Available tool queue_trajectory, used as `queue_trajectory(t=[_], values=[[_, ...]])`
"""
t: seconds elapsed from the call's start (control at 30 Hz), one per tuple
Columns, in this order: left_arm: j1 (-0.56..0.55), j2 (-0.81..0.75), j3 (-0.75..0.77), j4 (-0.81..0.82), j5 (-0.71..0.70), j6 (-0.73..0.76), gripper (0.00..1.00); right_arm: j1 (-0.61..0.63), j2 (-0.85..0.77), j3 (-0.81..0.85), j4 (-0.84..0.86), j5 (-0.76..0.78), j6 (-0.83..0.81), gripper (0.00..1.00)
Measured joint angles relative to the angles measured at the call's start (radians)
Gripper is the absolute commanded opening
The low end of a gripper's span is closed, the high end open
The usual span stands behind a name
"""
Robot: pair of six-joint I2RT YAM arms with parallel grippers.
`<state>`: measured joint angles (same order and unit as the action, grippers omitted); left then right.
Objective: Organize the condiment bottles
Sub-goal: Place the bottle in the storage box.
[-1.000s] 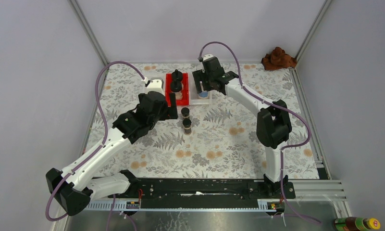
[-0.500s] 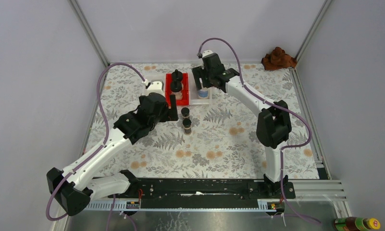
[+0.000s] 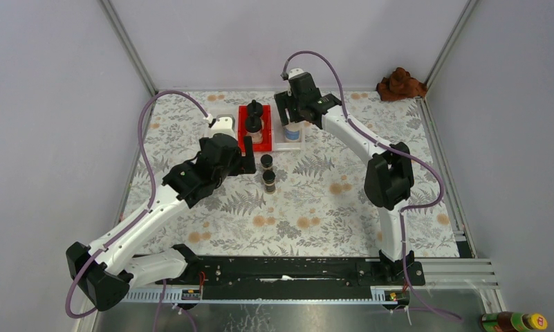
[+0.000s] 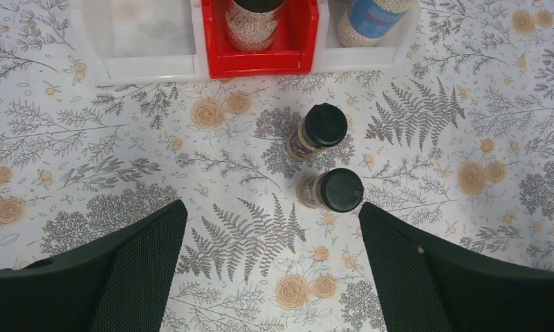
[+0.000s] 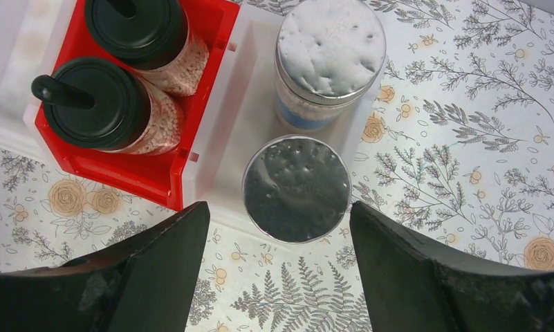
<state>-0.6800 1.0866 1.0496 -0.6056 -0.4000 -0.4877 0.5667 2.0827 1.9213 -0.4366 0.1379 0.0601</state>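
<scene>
Both arms' jaws are spread and empty: the left gripper hangs above two dark-brown jars standing on the floral table, the right gripper above two silver-lidded jars in a white tray (two clear black-capped jars sit in the adjoining red bin).

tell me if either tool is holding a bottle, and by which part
Nothing is held. The left tool is open near the two dark jars; the right tool is open over the silver-lidded jars.
</scene>
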Motion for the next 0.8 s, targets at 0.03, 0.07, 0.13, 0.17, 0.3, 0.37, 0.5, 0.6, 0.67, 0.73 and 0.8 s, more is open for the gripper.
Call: queue_trajectory(t=[0.03,0.07,0.13,0.17,0.3,0.37,0.5,0.6,0.67,0.73,0.8], values=[[0.0,0.0,0.0,0.0,0.0,0.0,0.99,0.0,0.002,0.0,0.0,0.0,0.0,0.81],[0.0,0.0,0.0,0.0,0.0,0.0,0.99,0.0,0.003,0.0,0.0,0.0,0.0,0.81],[0.0,-0.001,0.0,0.0,0.0,0.0,0.99,-0.001,0.003,0.0,0.0,0.0,0.0,0.8],[0.0,-0.002,-0.001,0.0,0.0,0.0,0.99,-0.001,0.003,0.0,0.0,0.0,0.0,0.8],[0.0,-0.006,-0.003,0.0,0.0,0.0,0.99,-0.005,0.003,0.0,0.0,0.0,0.0,0.8],[0.0,-0.01,-0.004,0.0,0.0,0.0,0.99,-0.006,0.003,-0.001,0.0,0.0,0.0,0.8],[0.0,-0.024,-0.009,-0.002,0.0,0.0,0.99,-0.006,0.004,-0.002,0.0,0.0,0.001,0.79],[0.0,-0.032,-0.013,-0.002,0.0,0.0,0.99,-0.006,0.005,-0.002,0.0,0.0,0.001,0.78],[0.0,-0.034,-0.015,-0.004,0.0,0.0,0.99,-0.007,0.008,-0.002,0.0,0.0,0.001,0.76],[0.0,-0.035,-0.016,-0.006,0.0,0.0,0.99,-0.008,0.013,-0.002,0.0,-0.001,0.001,0.75],[0.0,-0.036,-0.019,-0.008,0.0,0.0,0.99,-0.008,0.02,-0.002,0.0,-0.001,0.001,0.73]])
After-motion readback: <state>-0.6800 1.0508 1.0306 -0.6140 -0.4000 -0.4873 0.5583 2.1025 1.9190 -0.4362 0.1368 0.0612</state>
